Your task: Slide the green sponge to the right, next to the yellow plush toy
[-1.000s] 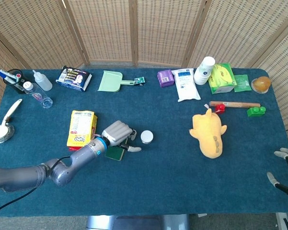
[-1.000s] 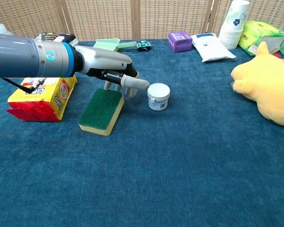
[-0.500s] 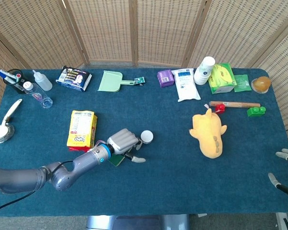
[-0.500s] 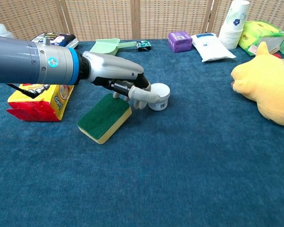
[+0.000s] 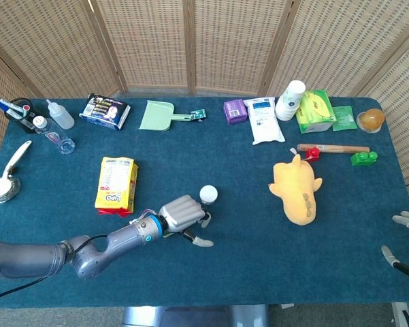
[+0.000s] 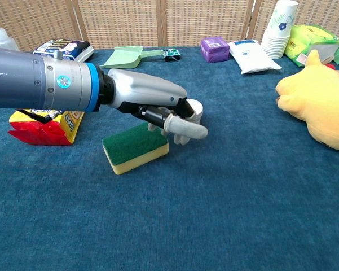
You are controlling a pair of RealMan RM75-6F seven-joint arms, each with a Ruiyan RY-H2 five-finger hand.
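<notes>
The green sponge [image 6: 134, 148], yellow underneath, lies flat on the blue cloth at left of centre, turned at an angle. My left hand [image 6: 149, 100] reaches over its far right corner and its fingertips [image 6: 183, 130] touch the sponge's far edge; it grips nothing. In the head view the left hand [image 5: 184, 214] covers nearly all of the sponge. The yellow plush toy [image 5: 296, 191] [image 6: 316, 101] lies well to the right, a wide gap of cloth away. My right hand [image 5: 405, 240] hangs off the table's front right corner, fingers spread and holding nothing.
A small white jar [image 5: 208, 194] [image 6: 195, 107] stands just behind the left hand. A yellow snack packet [image 5: 116, 182] [image 6: 45, 121] lies left of the sponge. A green dustpan [image 5: 156, 114], purple box [image 5: 235, 110], tissue pack [image 5: 265, 120] and cups [image 5: 290, 100] line the back.
The left hand has moved right and nearer the front edge. The sponge has slid right with it and turned, and the jar now sits behind the hand.
</notes>
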